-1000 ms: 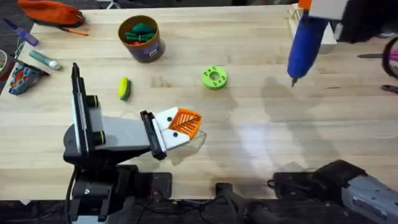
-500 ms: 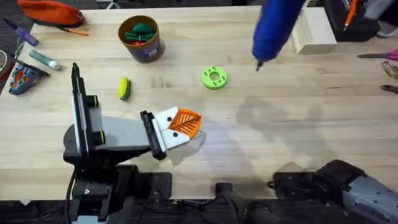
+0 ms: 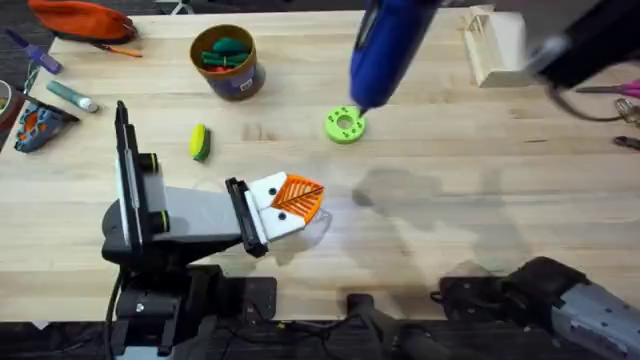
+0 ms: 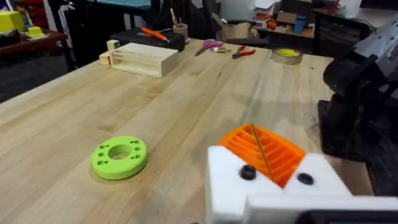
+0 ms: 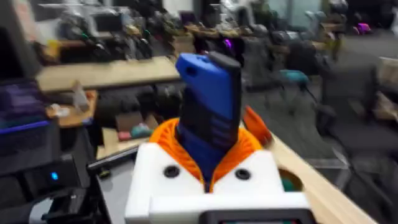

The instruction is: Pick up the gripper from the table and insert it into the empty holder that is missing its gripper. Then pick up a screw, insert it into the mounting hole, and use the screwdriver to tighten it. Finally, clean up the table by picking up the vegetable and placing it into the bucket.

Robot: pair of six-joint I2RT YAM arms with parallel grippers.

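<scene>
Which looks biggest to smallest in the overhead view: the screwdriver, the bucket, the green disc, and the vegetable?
1. the screwdriver, though it is held up nearer the camera, so its lead is partly nearness.
2. the bucket.
3. the green disc.
4. the vegetable.

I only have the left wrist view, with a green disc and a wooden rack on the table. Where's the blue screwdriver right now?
Observer: The right gripper is shut on the screwdriver, holding it off the table.
Operator: Where is its tip?
Observer: In the overhead view the tip shows right at the far edge of the green disc. I cannot tell how high above it.
Operator: And the vegetable?
Observer: The vegetable lies on the table between the bucket and the left arm, not in the bucket.
</scene>
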